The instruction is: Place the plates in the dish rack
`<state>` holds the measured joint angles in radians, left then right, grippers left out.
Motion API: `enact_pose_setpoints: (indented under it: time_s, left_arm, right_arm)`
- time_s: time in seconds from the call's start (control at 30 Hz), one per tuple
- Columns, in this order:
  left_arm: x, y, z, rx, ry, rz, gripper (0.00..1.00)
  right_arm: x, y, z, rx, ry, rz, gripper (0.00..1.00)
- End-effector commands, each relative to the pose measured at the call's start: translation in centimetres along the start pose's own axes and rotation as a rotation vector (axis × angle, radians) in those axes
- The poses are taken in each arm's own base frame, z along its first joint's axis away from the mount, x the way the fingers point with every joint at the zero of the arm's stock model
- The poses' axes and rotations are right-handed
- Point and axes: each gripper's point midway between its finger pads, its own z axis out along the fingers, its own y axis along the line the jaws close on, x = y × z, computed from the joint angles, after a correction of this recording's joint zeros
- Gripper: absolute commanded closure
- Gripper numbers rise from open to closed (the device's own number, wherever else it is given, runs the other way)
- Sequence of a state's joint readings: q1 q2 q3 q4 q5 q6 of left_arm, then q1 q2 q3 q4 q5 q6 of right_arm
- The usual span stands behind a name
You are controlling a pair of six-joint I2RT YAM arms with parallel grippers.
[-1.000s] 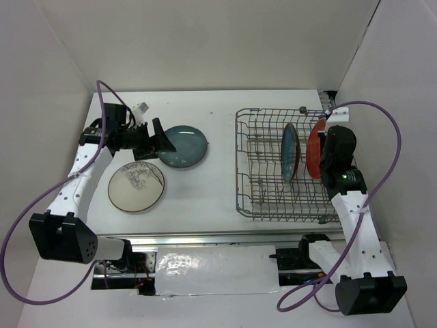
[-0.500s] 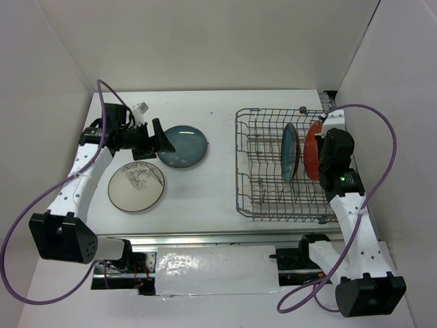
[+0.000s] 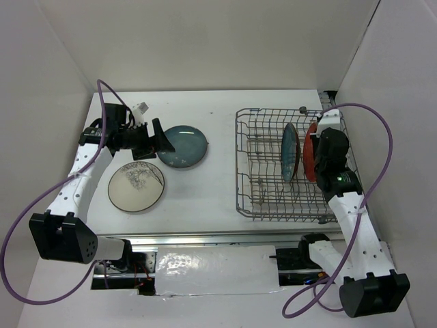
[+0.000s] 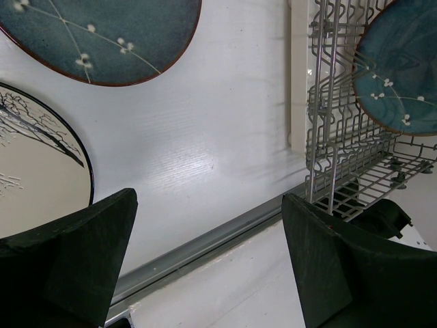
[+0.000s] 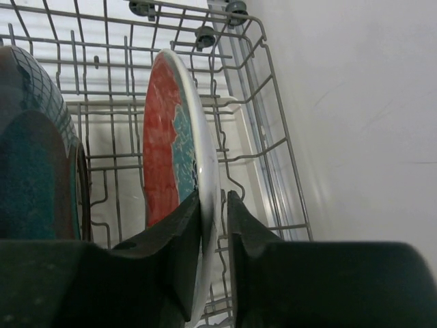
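Observation:
The red patterned plate (image 3: 311, 152) stands on edge at the right end of the dish rack (image 3: 273, 111). My right gripper (image 3: 321, 149) has just opened slightly around its rim; in the right wrist view my gripper's fingers stand loosely either side of the plate's rim among the rack's wires (image 5: 273, 75). A teal plate (image 3: 290, 152) stands upright just left of it, also in the right wrist view (image 5: 34, 157). The other teal plate (image 3: 183, 146) and the cream branch plate (image 3: 136, 186) lie flat on the table. My left gripper (image 3: 158, 139) is open and empty, hovering at the teal plate's left edge.
The left wrist view shows the left gripper (image 4: 208, 198) open above the table's front metal edge (image 4: 205, 239), with the flat teal plate (image 4: 102, 34), the cream plate (image 4: 34, 171) and the rack (image 4: 321, 137) beyond. White walls enclose the table.
My right gripper has carried the red plate a little leftward and lower into the rack, closer to the standing teal plate. The left arm has not moved.

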<state>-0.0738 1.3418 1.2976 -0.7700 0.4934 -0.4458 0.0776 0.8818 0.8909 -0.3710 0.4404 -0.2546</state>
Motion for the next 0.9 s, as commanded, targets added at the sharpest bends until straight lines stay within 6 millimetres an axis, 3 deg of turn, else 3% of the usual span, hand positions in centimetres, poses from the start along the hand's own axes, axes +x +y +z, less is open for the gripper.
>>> enact_pose_setpoints:
  time_s: [0.0,0.03,0.37,0.43,0.53,0.6,0.87]
  left_arm:
    - [-0.6,-0.6,-0.4,0.013,-0.021,0.039,0.01]
    - [-0.5,-0.6,-0.4,0.014,-0.023,0.040,0.01]
    - [-0.4,-0.4,-0.5,0.009,-0.025,0.043,0.01]
    - [-0.3,-0.5,-0.5,0.012,-0.022,0.041,0.01]
    - [-0.3,-0.4,-0.5,0.011,-0.023,0.043,0.01]
    - [-0.3,-0.4,-0.5,0.009,-0.025,0.045,0.01]
    - [-0.3,-0.5,-0.6,0.009,-0.025,0.045,0.01]
  right_arm:
    - [-3.9,-1.5,-0.5,0.065,-0.129,0.086,0.71]
    - [-3.9,-1.5,-0.5,0.075,-0.126,0.087,0.63]
    - [-3.4,-2.1,-0.2,0.119,-0.098,0.105,0.51]
    - [-3.3,-2.1,-0.2,0.124,-0.092,0.106,0.38]
    - [-3.4,-2.0,-0.1,0.123,-0.088,0.111,0.38]
    - [-3.3,-2.0,0.0,0.125,-0.081,0.112,0.29]
    - [-2.9,-2.2,0.3,0.149,-0.064,0.126,0.29]
